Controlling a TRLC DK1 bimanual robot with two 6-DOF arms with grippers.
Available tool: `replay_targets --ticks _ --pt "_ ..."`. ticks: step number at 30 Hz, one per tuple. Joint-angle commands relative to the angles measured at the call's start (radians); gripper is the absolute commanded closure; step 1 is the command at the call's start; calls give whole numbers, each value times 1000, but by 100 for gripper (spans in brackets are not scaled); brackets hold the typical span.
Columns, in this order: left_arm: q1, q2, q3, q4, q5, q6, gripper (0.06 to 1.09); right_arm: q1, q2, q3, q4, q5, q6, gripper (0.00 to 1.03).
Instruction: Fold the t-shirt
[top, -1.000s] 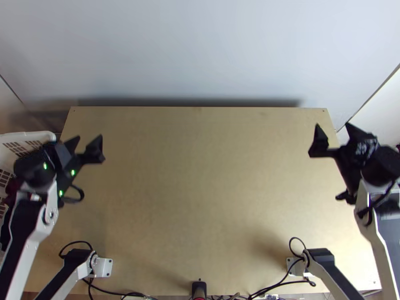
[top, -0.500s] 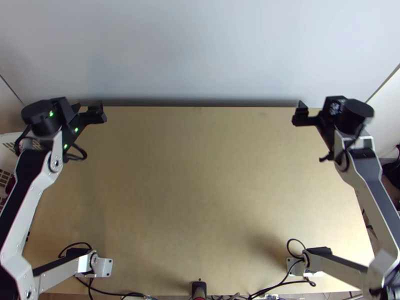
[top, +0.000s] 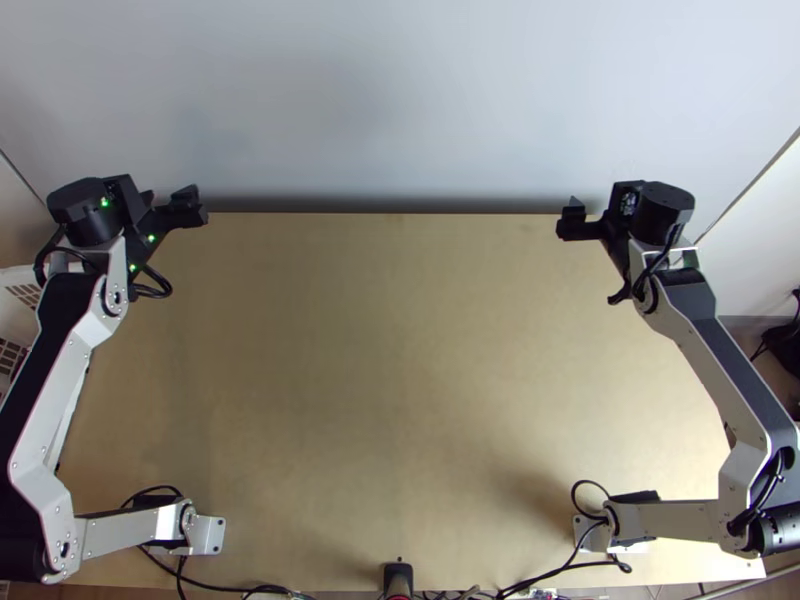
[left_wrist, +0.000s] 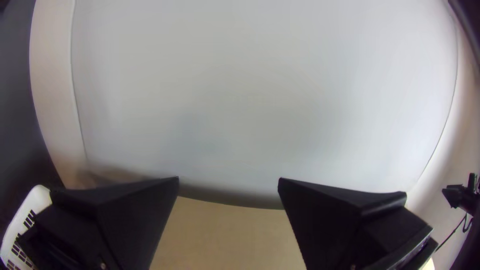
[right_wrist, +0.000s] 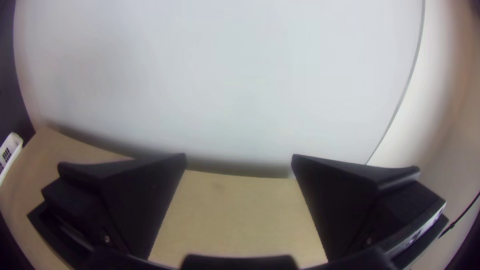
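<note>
Two silver-grey arms with black joints, one each side of a light wooden table (top: 400, 350). Left arm (top: 78, 375): runs from its base outward to the left, bends, then stretches to the far side. Left gripper (top: 168, 201) sits by the far left corner, green lights on its black housing. In the left wrist view its wide flat black fingers (left_wrist: 135, 215) stand well apart; wide open, holding nothing.

Right arm (top: 730, 375): much the mirror of it, elbow out at the near right edge. Right gripper (top: 592, 213) by the far edge, toward the right corner. Right wrist view has its fingers (right_wrist: 145, 200) well apart too, wide open, nothing held.

Whereabouts of the t-shirt: cannot tell.

Pale grey wall (top: 400, 100) beyond the far edge, a dark shadow band along its foot. White plastic basket with slotted sides (left_wrist: 36, 200) just beside the table's left edge. Silver metal base plates (top: 212, 536) at near left and near right. Between them, thin black cables (top: 218, 583) trail along the near edge, beside a short upright black device (top: 398, 577) at the middle.
</note>
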Motion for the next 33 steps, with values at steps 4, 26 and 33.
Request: replay_targets --ticks 4,26,33 --pt "203 53 -37 -6 -16 42 12 48 -33 -60 -1 9 10 5" --pt "792 243 -132 3 14 98 12 79 -243 -377 5 14 -61 5" --pt "876 361 -166 86 31 124 12 83 -312 -405 -16 17 -76 7"
